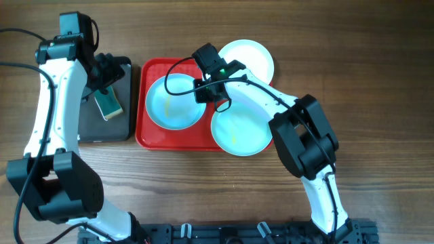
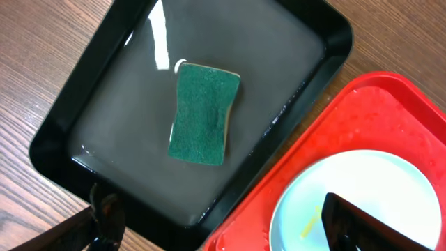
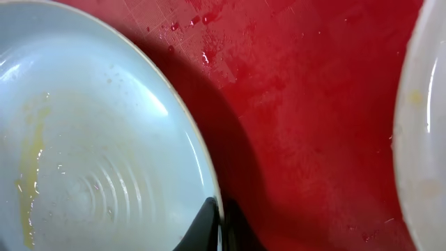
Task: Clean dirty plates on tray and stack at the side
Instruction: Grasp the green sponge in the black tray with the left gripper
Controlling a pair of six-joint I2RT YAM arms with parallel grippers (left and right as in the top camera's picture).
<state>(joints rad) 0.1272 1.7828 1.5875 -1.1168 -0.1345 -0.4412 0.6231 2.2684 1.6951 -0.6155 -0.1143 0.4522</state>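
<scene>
The red tray [image 1: 145, 130] holds a pale aqua plate [image 1: 173, 105] on its left half, marked with a yellow smear. A second aqua plate [image 1: 241, 132] lies over the tray's front right corner. The cream-white plate [image 1: 254, 57] lies over its back right corner. My right gripper [image 1: 207, 89] is shut on the right rim of the left aqua plate [image 3: 90, 139], its fingers [image 3: 219, 226] pinching the edge, with a shadow on the tray [image 3: 300, 104] beneath. My left gripper [image 2: 230, 233] is open and empty above the black tray's edge.
A black tray [image 2: 90, 118] of water stands left of the red tray, with a green sponge [image 2: 203, 115] lying in it. It also shows in the overhead view [image 1: 125, 122], with the sponge [image 1: 108, 105]. Another plate's rim [image 3: 421, 139] shows at the right.
</scene>
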